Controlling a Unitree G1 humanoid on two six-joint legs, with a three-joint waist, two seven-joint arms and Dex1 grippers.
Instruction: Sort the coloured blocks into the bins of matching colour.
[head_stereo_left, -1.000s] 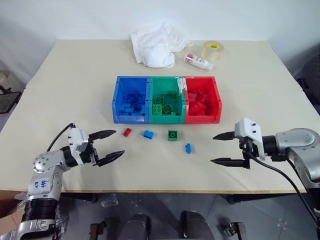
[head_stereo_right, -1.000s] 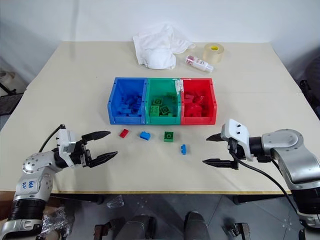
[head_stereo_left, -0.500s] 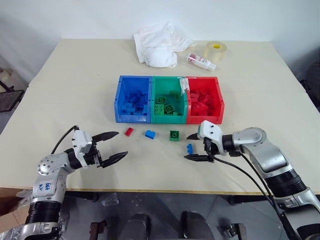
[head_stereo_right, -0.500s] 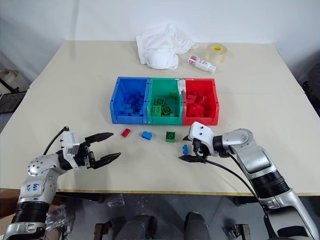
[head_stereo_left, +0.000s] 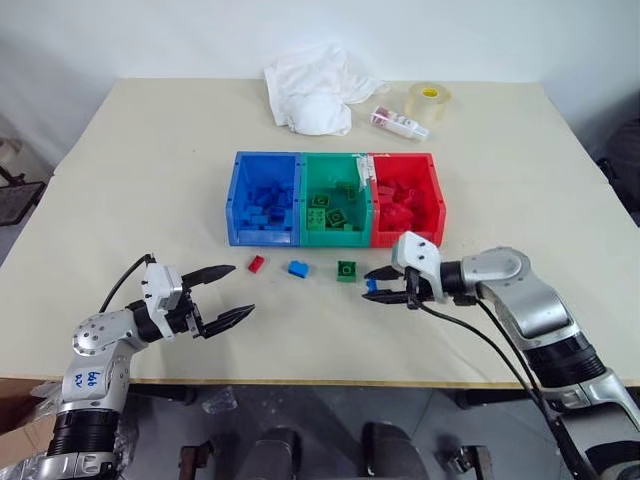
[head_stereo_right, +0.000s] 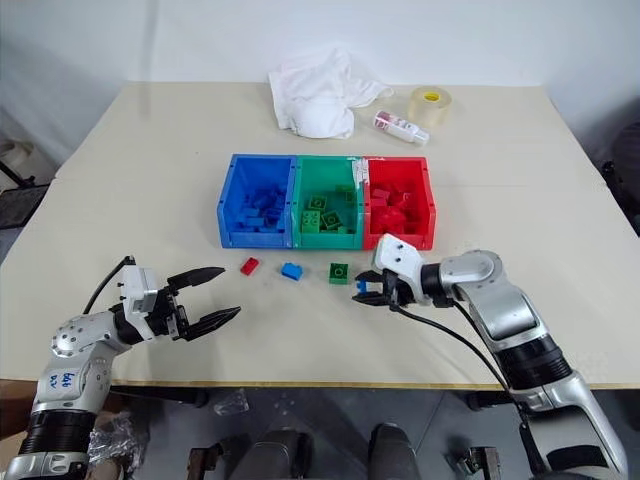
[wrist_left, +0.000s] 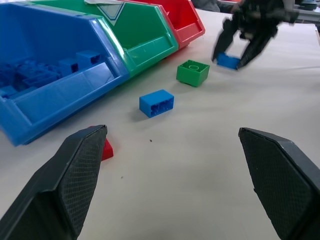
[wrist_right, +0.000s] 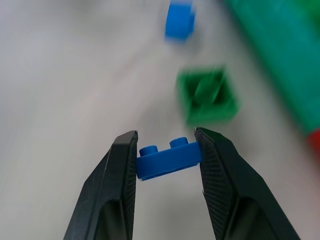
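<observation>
Near the table's (head_stereo_left: 120, 180) front-left edge, the left gripper (head_stereo_left: 222, 294) hovers with jaws wide apart, ready for the red block (head_stereo_left: 256, 264) just ahead of it. Along the bins' (head_stereo_left: 334, 237) front lie a blue block (head_stereo_left: 297, 268) and the green block (head_stereo_left: 347, 269). Right of these, the right gripper (wrist_right: 167, 150) has its jaws clamped on a flat blue block (wrist_right: 169, 157), seemingly picked for the blue bin.

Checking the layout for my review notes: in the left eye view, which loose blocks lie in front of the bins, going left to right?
red block → blue block → green block → thin blue block, between the right gripper's fingers.
</observation>
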